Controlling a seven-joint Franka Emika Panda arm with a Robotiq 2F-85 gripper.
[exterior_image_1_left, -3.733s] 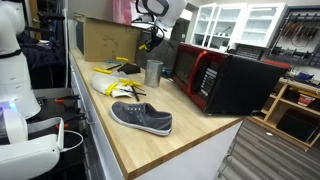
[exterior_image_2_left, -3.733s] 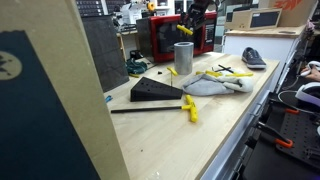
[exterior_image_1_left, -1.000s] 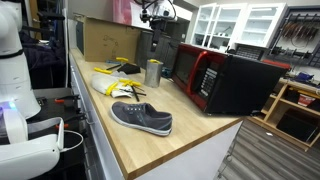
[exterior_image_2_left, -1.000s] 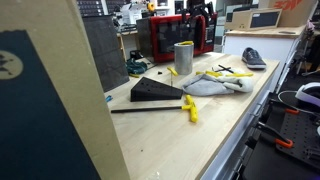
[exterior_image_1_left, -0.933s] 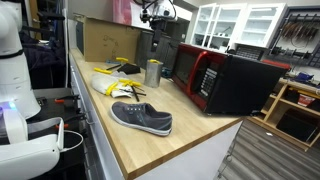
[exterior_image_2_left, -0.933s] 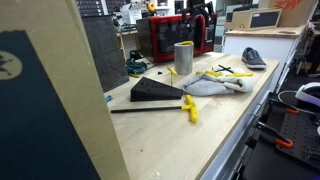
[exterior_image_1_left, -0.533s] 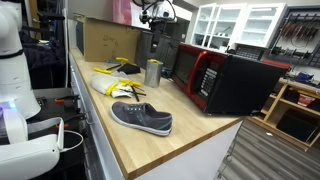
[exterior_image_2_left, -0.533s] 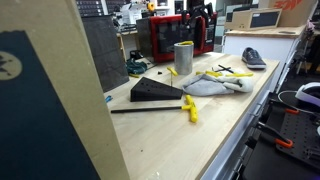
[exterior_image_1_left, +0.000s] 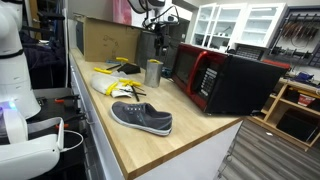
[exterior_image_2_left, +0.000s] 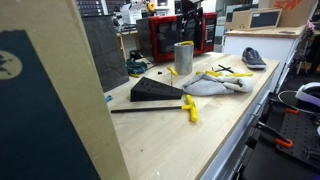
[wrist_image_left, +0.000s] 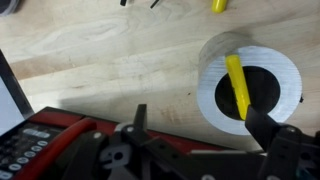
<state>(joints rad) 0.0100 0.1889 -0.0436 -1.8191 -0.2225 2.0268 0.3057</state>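
A metal cup (exterior_image_1_left: 153, 72) (exterior_image_2_left: 184, 57) stands upright on the wooden bench beside the microwave. From above, in the wrist view, the cup (wrist_image_left: 212, 88) has a yellow stick (wrist_image_left: 238, 86) leaning inside it. My gripper (exterior_image_1_left: 158, 38) (exterior_image_2_left: 190, 24) (wrist_image_left: 200, 125) hangs above the cup, a little to the microwave side. It is open, with nothing between its fingers (wrist_image_left: 138, 118). The right-hand finger overlaps the cup's rim in the wrist view.
A red and black microwave (exterior_image_1_left: 222, 80) (exterior_image_2_left: 170, 38) (wrist_image_left: 40, 135) stands close behind the cup. On the bench lie a grey shoe (exterior_image_1_left: 142, 118) (exterior_image_2_left: 253, 58), a white cloth with yellow tools (exterior_image_1_left: 113, 82) (exterior_image_2_left: 215, 82) and a black wedge (exterior_image_2_left: 155, 90). A cardboard box (exterior_image_1_left: 108, 38) stands at the far end.
Several seconds ago a yellow thing showed at my fingers above the cup; now the jaws are empty. Over the last second the arm has shifted and turned above the cup.
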